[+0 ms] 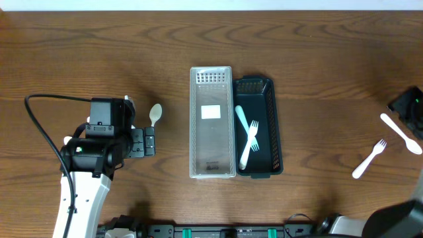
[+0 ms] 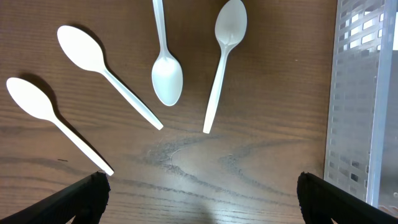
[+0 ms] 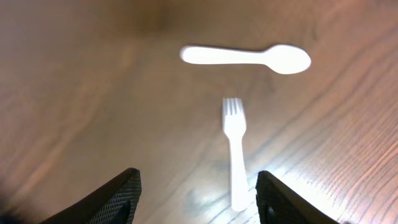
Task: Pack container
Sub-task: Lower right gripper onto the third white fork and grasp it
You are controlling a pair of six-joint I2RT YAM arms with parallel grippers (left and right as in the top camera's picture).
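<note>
Both hands are hanging released: the left hand (image 2: 199, 199) near light, slippery plastic spoons (image 2: 166, 74), the right hand (image 3: 198, 196) over a fork (image 3: 234, 155), likely best pinched mid-handle.

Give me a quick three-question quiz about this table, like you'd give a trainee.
1. True or false: the dark basket is empty.
2. How many white spoons show in the left wrist view?
3. What lies beside the lone spoon in the right wrist view: A) fork, B) knife, C) cup?
Key: 1 false; 2 four; 3 A.
</note>
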